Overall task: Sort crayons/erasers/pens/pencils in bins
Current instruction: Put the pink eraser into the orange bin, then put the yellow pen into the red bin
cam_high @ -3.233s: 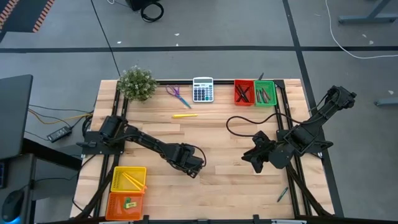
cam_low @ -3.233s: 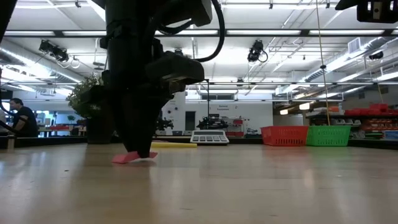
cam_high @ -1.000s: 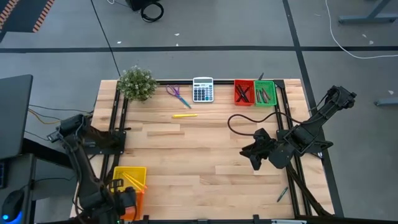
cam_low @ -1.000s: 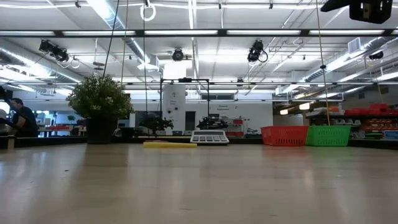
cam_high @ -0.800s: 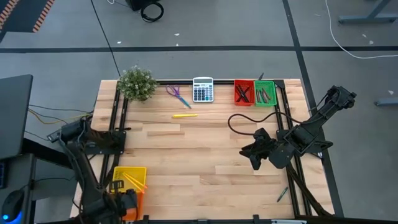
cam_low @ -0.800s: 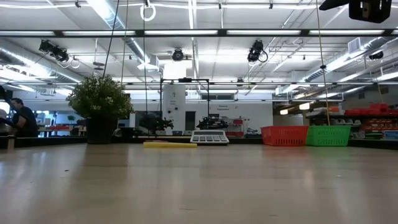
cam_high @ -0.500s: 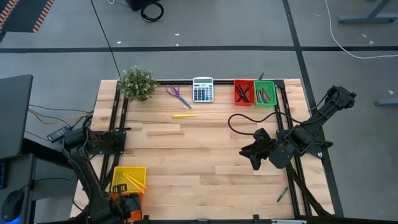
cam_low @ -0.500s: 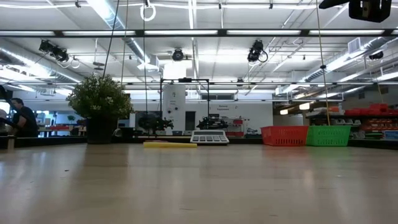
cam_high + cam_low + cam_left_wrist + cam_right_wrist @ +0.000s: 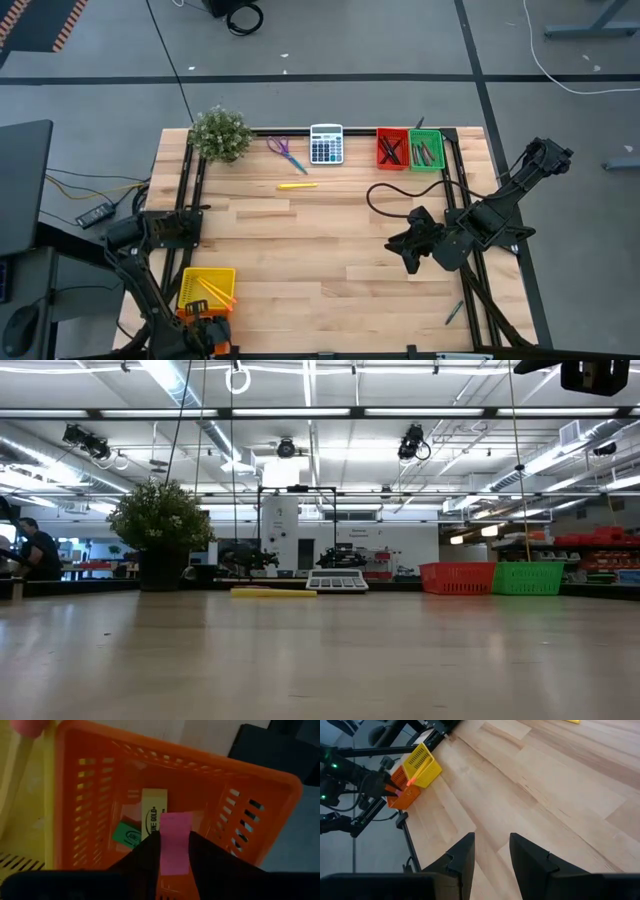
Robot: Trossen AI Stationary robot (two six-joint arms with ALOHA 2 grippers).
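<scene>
Since the earlier high view, the left arm has swung away from the middle of the table, and the left gripper [image 9: 172, 851] now hangs over the orange bin [image 9: 260, 805] at the near left corner, jaws narrow and clamped on the pink eraser [image 9: 174, 842]. Directly beyond the jaws, on the bin floor, lie the yellow eraser [image 9: 153, 812] and the green eraser [image 9: 127, 834]. The yellow bin [image 9: 207, 287] sits touching the orange bin on the side away from the table edge, with pencils [image 9: 213, 290] inside. Risk: the bin stands at the very table edge, so a release with the jaws off-centre toward the outer wall could likely send the eraser onto the rim and off the table; a flat block may also bounce off the erasers beneath it. The right gripper [image 9: 491, 851] waits above the right side of the table, jaws apart and empty. A yellow pen [image 9: 297, 185] remains unsorted on the table, well apart from both jaws. The table [image 9: 330, 250] is light wooden planking, smooth and level. At its far edge stand a plant [image 9: 220, 134], scissors [image 9: 286, 153], a calculator [image 9: 326, 143], the red bin [image 9: 391, 148] and the green bin [image 9: 426, 150]. The low view shows a large hall with strip lighting and a person [image 9: 35, 550] seated far off.
</scene>
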